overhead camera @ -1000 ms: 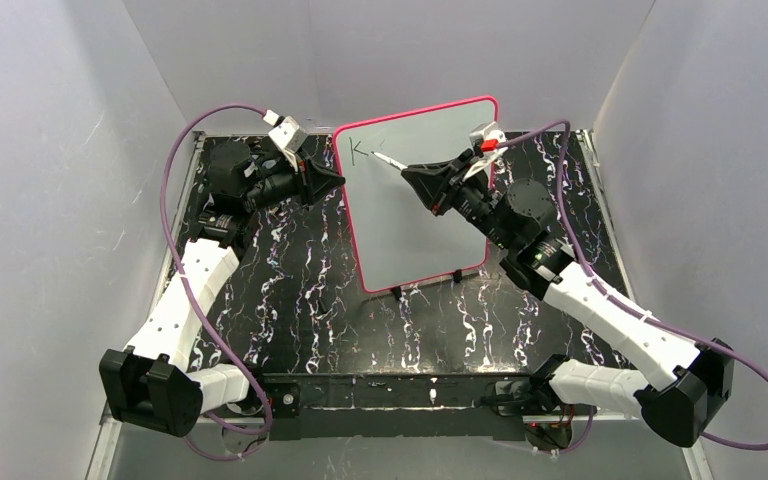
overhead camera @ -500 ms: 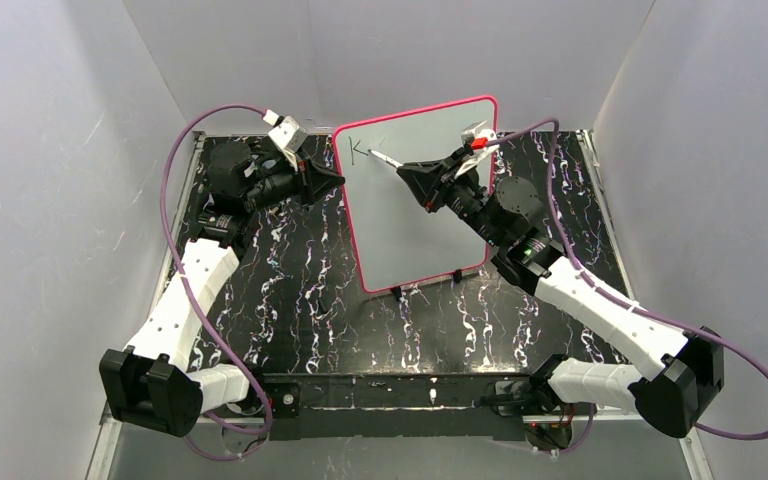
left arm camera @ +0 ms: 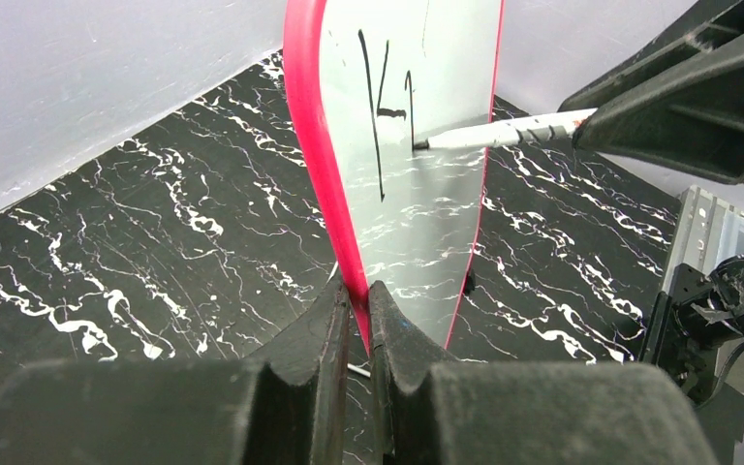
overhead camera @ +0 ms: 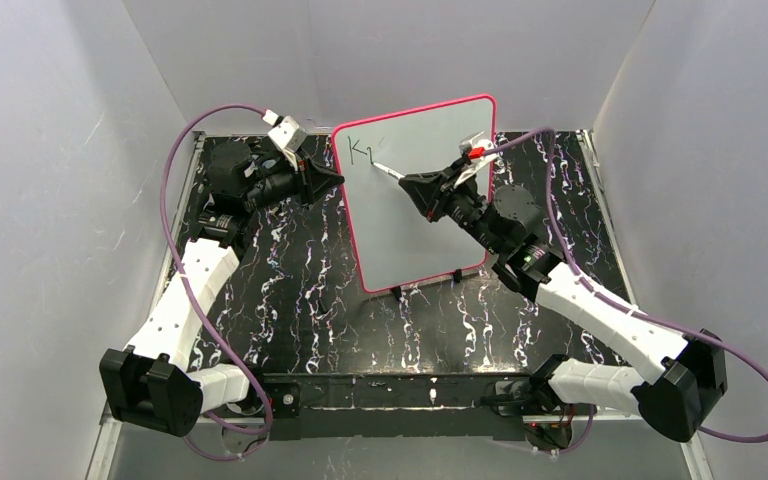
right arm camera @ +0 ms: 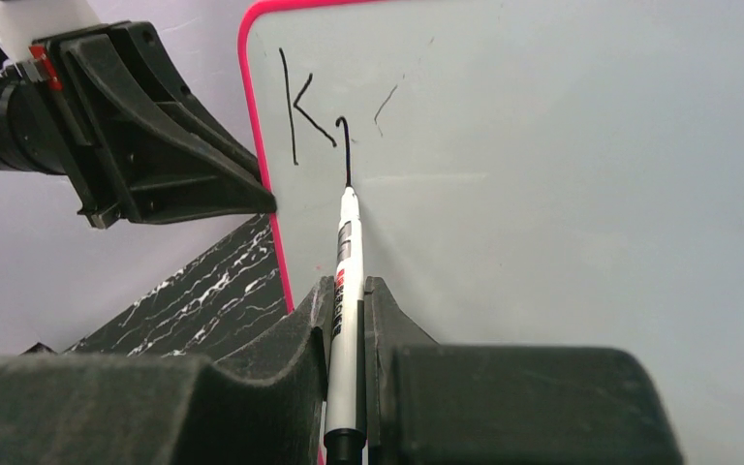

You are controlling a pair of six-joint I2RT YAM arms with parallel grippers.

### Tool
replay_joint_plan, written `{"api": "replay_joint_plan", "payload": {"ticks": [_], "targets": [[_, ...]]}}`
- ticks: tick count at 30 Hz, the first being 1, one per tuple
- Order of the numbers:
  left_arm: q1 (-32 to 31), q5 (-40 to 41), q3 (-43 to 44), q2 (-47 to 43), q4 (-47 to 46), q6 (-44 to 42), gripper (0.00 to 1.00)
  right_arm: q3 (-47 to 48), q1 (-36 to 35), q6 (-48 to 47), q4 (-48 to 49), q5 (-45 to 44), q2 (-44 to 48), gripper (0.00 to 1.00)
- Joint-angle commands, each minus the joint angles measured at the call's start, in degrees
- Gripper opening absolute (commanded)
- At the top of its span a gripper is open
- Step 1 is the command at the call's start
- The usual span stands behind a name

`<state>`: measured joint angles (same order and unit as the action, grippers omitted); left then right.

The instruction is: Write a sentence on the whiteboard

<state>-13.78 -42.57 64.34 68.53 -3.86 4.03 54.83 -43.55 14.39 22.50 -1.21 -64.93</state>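
The whiteboard (overhead camera: pixel 420 190) stands upright on small black feet, white with a pink-red frame; it also shows in the left wrist view (left arm camera: pixel 426 87) and the right wrist view (right arm camera: pixel 562 174). My left gripper (overhead camera: pixel 338 179) (left arm camera: pixel 358 291) is shut on the board's left frame edge. My right gripper (overhead camera: pixel 405 183) (right arm camera: pixel 349 286) is shut on a white marker (right arm camera: pixel 347 262) (left arm camera: pixel 504 131) whose tip touches the board. The whiteboard (right arm camera: pixel 315 131) shows a "K" and one short hooked stroke near the top left, also seen in the top view (overhead camera: pixel 360 150).
The black marbled table (overhead camera: pixel 290 300) lies under the board. Grey enclosure walls (overhead camera: pixel 50 150) stand on the left, back and right. Purple cables (overhead camera: pixel 175 160) loop from both wrists.
My right gripper has moved down and slightly right with the marker, drawing a short stroke after the "K". The left gripper and the board have not moved.
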Motion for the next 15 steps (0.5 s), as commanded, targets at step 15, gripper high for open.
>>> {"api": "replay_joint_plan", "payload": {"ticks": [15], "targets": [[-0.62, -2.15, -0.76, -0.49, 1.48, -1.11, 0.00, 2.67, 0.22, 0.76, 7.18, 2.42, 1.36, 0.01]]}}
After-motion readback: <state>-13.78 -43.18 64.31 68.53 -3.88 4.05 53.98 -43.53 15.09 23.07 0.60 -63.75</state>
